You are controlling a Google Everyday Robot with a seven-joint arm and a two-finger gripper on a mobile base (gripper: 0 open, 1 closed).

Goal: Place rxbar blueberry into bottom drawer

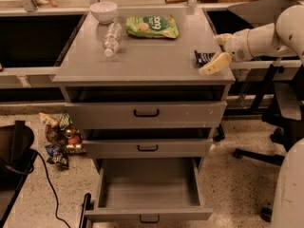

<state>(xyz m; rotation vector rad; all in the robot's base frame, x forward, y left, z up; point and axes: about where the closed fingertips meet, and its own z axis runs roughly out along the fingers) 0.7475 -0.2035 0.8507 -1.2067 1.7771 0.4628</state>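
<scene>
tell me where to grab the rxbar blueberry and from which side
Probably across its short width, coming down from above on the right. The rxbar blueberry lies flat on the cabinet top near its right edge, so it looks too thin to pinch from the side. The pincer hangs open right there, one finger covering the bar's right end.

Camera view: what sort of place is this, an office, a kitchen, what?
Probably an office or lab workroom: a grey drawer cabinet with its bottom drawer pulled open, an office chair on a speckled floor, counters behind. The gripper is at the cabinet top's right edge, by the snack bar.
</scene>
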